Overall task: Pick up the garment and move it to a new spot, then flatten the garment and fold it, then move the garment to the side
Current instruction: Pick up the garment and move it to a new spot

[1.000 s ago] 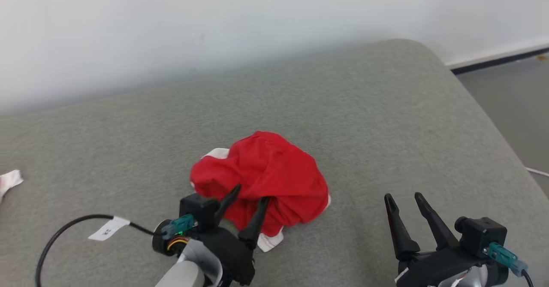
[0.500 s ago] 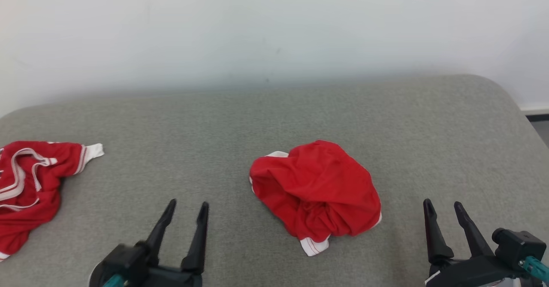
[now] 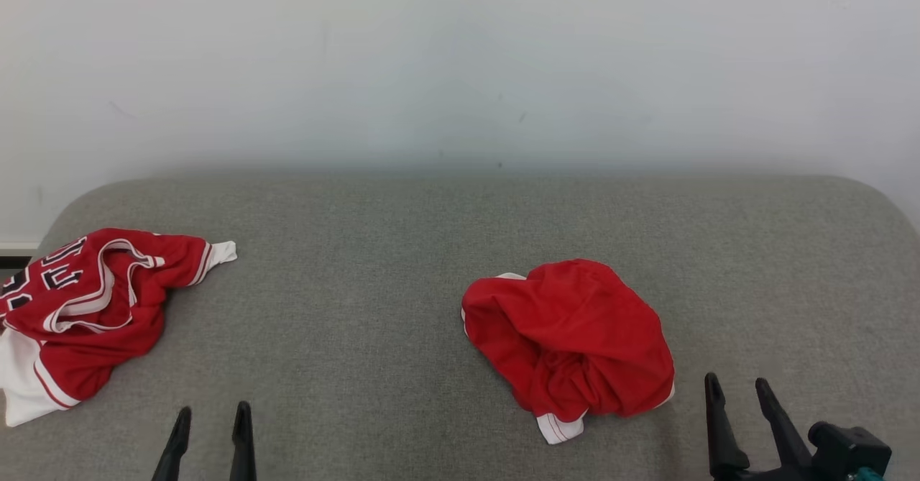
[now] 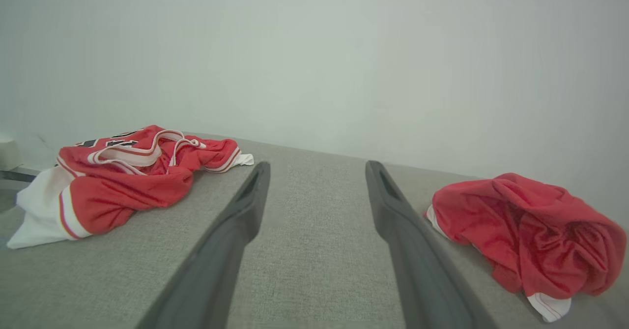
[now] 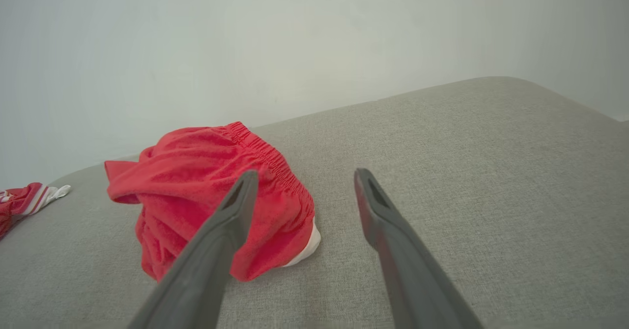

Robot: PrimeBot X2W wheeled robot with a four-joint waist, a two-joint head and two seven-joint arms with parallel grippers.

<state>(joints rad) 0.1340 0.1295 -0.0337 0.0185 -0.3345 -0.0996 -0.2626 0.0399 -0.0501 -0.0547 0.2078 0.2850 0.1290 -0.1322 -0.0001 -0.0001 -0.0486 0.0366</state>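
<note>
Red shorts (image 3: 568, 344) lay crumpled; judged soft, light, limp. Your left gripper (image 3: 214, 409), right gripper (image 3: 736, 380) stood spread, empty. Take elastic waistband (image 5: 270, 159).

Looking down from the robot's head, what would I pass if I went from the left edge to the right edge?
Red and white jersey → left gripper, open → crumpled red shorts → right gripper, open. All are on or over the grey cushion.
</note>
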